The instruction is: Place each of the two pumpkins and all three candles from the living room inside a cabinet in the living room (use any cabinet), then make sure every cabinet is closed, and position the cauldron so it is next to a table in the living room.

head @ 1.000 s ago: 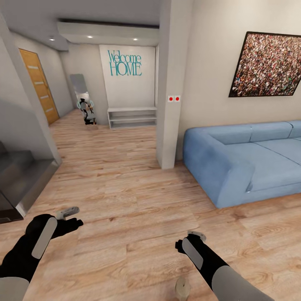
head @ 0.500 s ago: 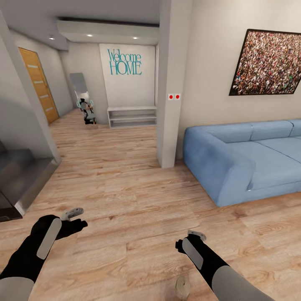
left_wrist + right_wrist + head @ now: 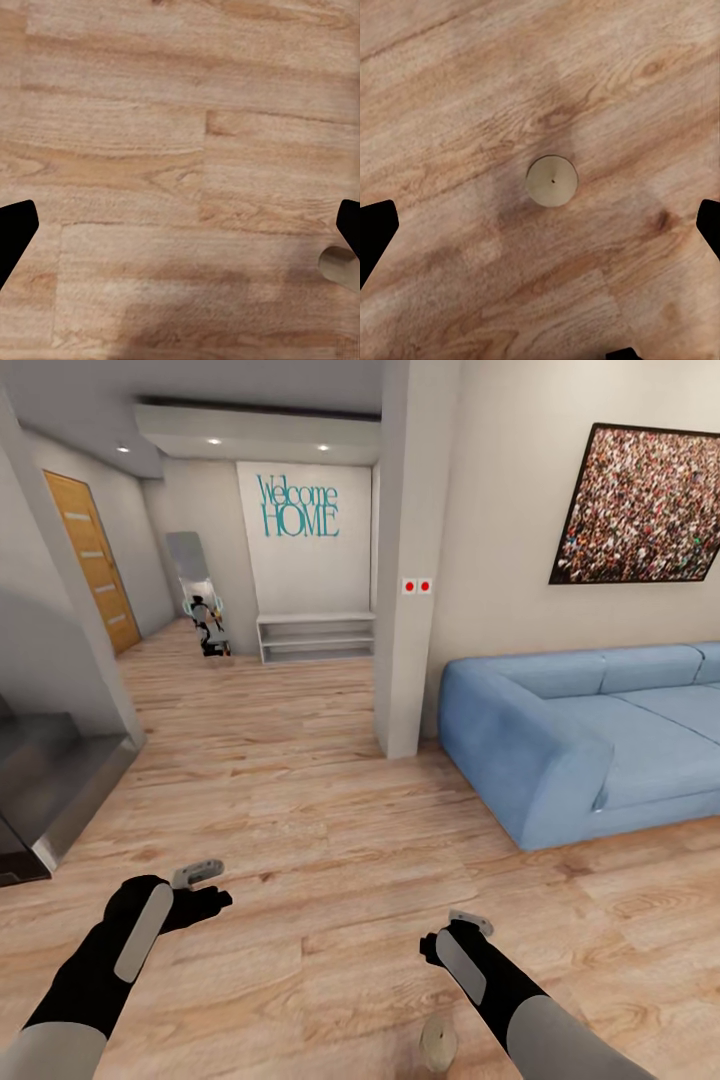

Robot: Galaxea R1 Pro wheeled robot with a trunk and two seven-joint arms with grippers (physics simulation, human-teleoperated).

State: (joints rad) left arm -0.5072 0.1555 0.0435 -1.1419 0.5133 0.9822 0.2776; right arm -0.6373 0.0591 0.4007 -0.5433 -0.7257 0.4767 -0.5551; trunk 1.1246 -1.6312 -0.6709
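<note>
Hovering over wood floor (image 3: pixel 330 830): left gripper (image 3: pixel 205 887) and right gripper (image 3: pixel 462 932), fingers spread, nothing held; candle (image 3: pixel 552 181) upright on floor, near, beside right forearm; blue sofa (image 3: pixel 580 740) far right

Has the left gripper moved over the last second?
Yes. The left gripper has drifted inward toward the candle and right gripper, while those and the sofa barely shift.

Open wood floor (image 3: pixel 300 810) ahead; sofa (image 3: pixel 570 740) and pillar (image 3: pixel 405 560) block the right.
</note>
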